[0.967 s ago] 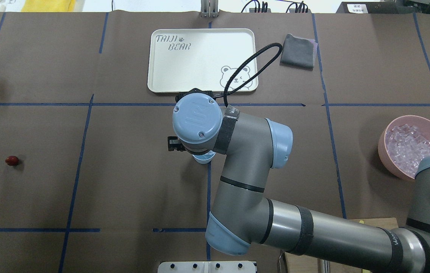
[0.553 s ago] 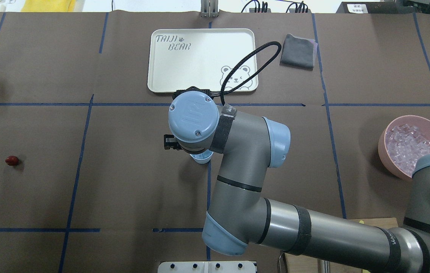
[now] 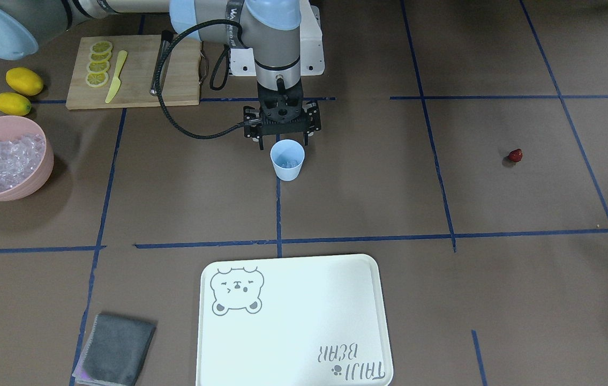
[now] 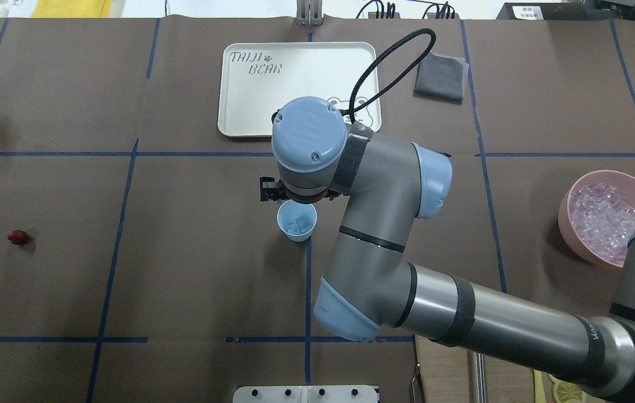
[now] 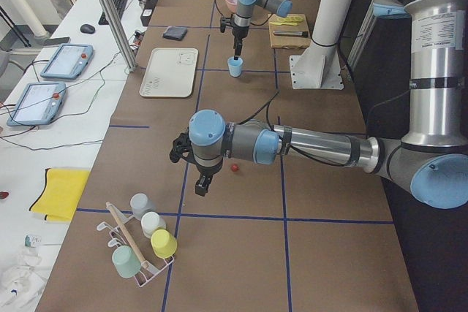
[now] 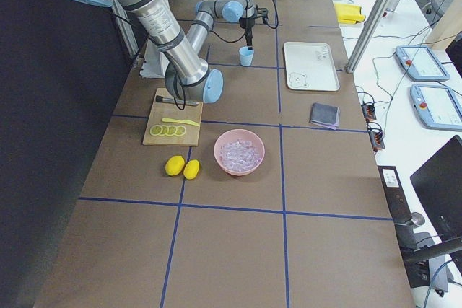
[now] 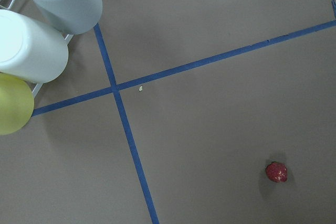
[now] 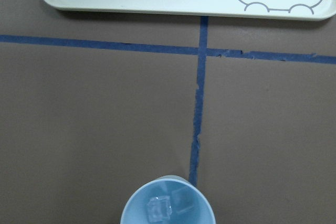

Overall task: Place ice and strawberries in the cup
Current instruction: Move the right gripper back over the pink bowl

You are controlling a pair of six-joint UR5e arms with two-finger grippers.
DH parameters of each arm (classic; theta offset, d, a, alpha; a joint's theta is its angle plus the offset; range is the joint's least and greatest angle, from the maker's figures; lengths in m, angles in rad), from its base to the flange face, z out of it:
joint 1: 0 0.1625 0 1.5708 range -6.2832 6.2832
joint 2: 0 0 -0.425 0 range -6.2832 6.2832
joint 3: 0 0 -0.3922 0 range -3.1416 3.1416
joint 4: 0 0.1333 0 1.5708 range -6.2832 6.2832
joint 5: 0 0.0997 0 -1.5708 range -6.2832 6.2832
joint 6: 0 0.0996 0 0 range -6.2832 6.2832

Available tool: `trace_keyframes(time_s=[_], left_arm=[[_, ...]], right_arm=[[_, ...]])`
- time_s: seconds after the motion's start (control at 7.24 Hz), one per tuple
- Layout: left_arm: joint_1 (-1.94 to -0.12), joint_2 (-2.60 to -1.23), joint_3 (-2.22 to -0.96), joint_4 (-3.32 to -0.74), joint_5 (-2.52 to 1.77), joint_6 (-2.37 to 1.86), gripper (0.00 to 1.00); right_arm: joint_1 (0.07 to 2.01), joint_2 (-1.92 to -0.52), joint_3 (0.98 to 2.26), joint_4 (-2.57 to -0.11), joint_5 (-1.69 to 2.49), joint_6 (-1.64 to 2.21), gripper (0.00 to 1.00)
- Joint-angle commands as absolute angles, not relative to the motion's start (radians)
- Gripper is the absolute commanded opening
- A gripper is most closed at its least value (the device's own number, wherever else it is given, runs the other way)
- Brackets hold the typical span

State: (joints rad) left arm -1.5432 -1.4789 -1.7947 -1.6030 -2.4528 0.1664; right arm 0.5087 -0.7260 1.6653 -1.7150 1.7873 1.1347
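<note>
The cup (image 3: 287,161) stands upright on the brown table cover, on a blue tape line. The right gripper (image 3: 283,142) hangs above it without touching, with its fingers spread wide and holding nothing. In the overhead view the right arm hides a corner of the one tray (image 3: 304,321), which lies beyond the cup, away from the robot. One grey cloth (image 3: 116,356) also lies beyond the cup, more to the robot's right.

Well apart on the cup's right are one pink bowl (image 3: 20,187), two whole lemons (image 3: 24,80), and a cutting board (image 3: 137,80) with four lemon slices (image 3: 97,64) and a yellow knife (image 3: 115,78).

One strawberry (image 3: 515,155) lies well apart on the cup's left. The left gripper (image 5: 199,188) hangs near it, and whether its fingers are apart cannot be told.

The cup holds two ice cubes (image 8: 159,208). The bowl holds many more, too many to count.
</note>
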Motion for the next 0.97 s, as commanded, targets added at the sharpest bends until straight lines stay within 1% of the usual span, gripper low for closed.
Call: trace_keyframes(time_s=[0.0,0.14,0.41,0.69,0.83], left_arm=[[-1.543,-1.479,-1.795,-1.603,-2.453,0.167,1.0],[-1.543,-1.479,-1.795,-1.603,-2.453,0.167,1.0],[-1.543,-1.477,-1.795,-1.605,-2.453,0.167,1.0],[-1.543,-1.477,-1.796,-1.605,-2.453,0.167,1.0],[-1.543,-1.477,-1.796,-1.605,-2.453,0.167,1.0]], right_arm=[[0.616,-0.887,1.812,-1.729,1.882,0.975,0.99],[0.688,-0.981,1.886,-1.727,1.941,0.866,0.99],[0.812,-1.166,1.983,-1.72,2.023,0.624,0.99],[0.958,-1.338,2.048,-1.717,2.107,0.4,0.99],[1.035,-1.406,2.057,-1.717,2.149,0.285,0.99]])
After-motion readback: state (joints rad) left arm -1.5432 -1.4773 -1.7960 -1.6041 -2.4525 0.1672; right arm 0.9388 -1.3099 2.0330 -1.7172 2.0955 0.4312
